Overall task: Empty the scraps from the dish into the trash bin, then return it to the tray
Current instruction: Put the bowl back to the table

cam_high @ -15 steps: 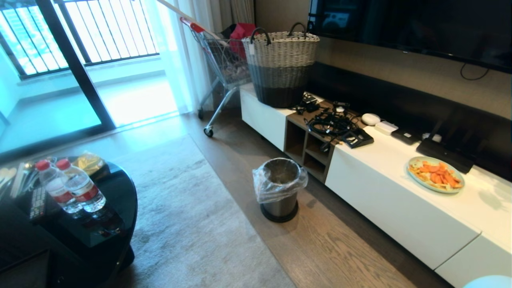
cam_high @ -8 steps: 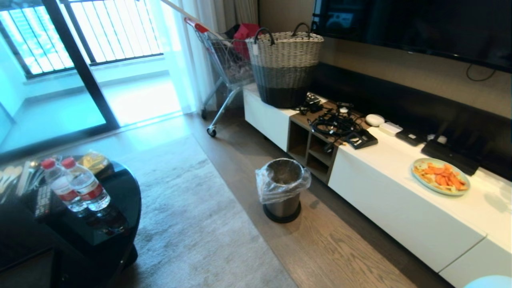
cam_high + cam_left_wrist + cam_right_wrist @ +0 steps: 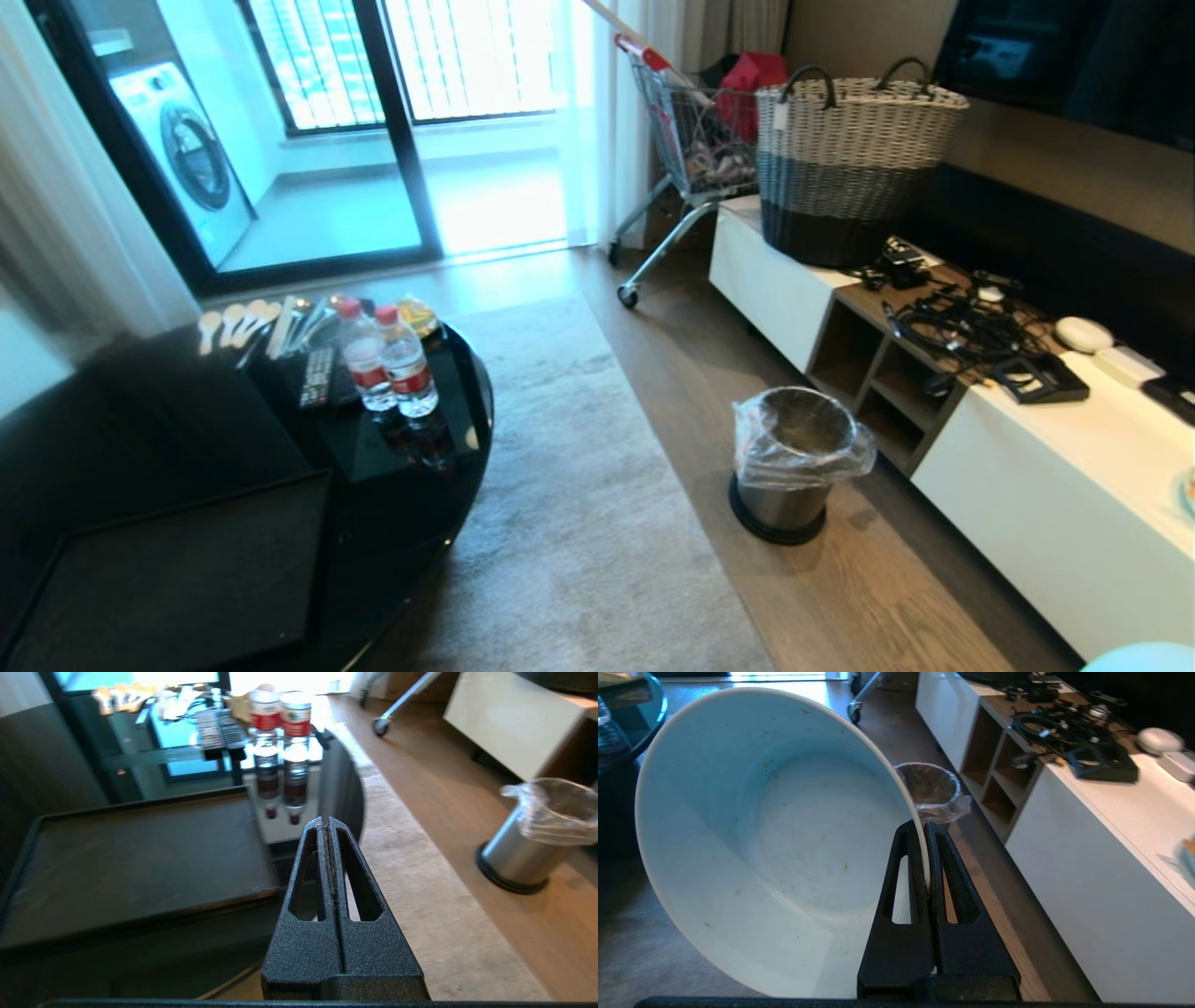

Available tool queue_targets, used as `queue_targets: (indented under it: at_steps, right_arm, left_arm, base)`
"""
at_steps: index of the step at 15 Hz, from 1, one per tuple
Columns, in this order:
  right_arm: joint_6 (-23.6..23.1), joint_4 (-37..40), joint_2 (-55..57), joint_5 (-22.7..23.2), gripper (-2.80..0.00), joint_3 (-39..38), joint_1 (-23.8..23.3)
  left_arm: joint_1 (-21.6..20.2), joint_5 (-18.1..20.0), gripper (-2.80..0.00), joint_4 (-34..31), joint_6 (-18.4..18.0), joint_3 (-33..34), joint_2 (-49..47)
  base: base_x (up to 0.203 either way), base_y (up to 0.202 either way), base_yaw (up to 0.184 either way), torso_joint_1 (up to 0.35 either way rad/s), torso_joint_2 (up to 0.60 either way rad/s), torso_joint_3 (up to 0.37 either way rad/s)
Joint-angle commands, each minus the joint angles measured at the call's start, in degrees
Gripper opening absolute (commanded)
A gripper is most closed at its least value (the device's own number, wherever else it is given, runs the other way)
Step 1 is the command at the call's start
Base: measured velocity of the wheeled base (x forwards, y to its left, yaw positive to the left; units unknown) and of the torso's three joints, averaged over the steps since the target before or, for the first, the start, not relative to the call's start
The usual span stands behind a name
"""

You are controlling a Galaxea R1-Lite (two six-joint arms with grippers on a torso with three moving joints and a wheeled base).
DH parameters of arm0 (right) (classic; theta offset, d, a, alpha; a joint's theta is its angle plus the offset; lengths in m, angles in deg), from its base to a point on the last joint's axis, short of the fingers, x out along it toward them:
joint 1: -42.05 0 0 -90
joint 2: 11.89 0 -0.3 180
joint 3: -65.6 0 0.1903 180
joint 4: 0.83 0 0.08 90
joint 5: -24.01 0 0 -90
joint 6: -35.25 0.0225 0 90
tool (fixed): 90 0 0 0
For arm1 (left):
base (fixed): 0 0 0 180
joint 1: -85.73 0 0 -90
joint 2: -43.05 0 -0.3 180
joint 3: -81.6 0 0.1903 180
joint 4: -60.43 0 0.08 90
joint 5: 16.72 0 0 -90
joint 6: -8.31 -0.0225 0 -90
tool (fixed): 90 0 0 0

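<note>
My left gripper (image 3: 329, 823) and right gripper (image 3: 924, 828) look identical: matte black, grainy-textured fingers tapering to narrow tips, each pierced by one long slot.

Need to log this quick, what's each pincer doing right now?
Left pincer: closed, empty.
Right pincer: closed on the bowl rim.

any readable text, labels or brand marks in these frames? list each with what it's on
None readable.
Two water bottles: red-and-white labels, print too blurred in every view.
Remote control: button markings too small.
Woven basket: white tag at the rim, no legible print.
Dish, trash bin, tray: no markings visible.
</note>
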Motion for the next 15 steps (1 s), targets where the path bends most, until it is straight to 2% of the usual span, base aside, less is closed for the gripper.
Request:
queue_targets:
  at_steps: [1,15]
  right_arm:
    - [-0.05,-0.01,0.09,0.05,-2.80,0.00,0.00]
    - [-0.05,-0.01,0.09,0.05,-2.80,0.00,0.01]
  left_arm:
    - [-0.08,-0.04,-2.80,0.03,0.01,0.00,-0.06]
    - [-0.01,-0.04,-2.80,0.03,0.00,0.00,0.02]
  base:
    - [-0.001,-0.012,0.165,0.002,0.00,0.003]
    - [0.000,-0.009,0.167,0.002,0.00,0.004]
